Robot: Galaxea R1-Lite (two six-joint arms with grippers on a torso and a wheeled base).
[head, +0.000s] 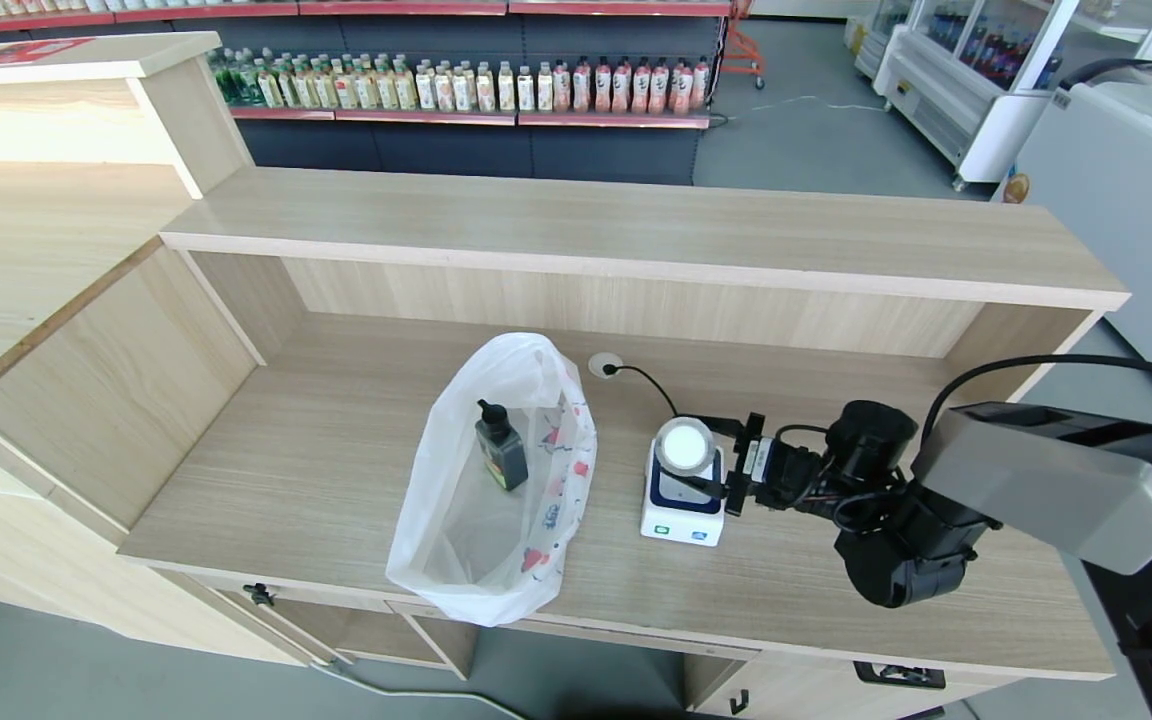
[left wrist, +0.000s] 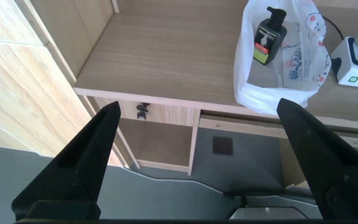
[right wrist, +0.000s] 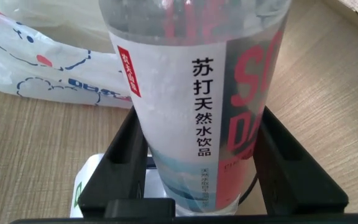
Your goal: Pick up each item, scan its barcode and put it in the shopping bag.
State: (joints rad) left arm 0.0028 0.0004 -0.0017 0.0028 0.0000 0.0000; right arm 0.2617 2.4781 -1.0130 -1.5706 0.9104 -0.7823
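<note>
My right gripper (head: 739,464) is shut on a clear soda bottle (head: 685,446) with a white and red label, held upright just above the white and blue barcode scanner (head: 681,505). In the right wrist view the bottle (right wrist: 197,93) sits clamped between the black fingers (right wrist: 120,165), with the scanner (right wrist: 82,193) beneath it. The white plastic shopping bag (head: 476,540) stands open to the scanner's left, with a dark pump bottle (head: 501,447) upright inside. My left gripper (left wrist: 197,162) hangs open and empty in front of the counter's near edge, looking at the bag (left wrist: 291,74).
The wooden checkout counter (head: 316,450) has a raised back ledge (head: 636,240) and a side wall on the left. A black cable (head: 646,385) runs from a grommet to the scanner. Drawers with a key (left wrist: 142,112) sit under the front edge.
</note>
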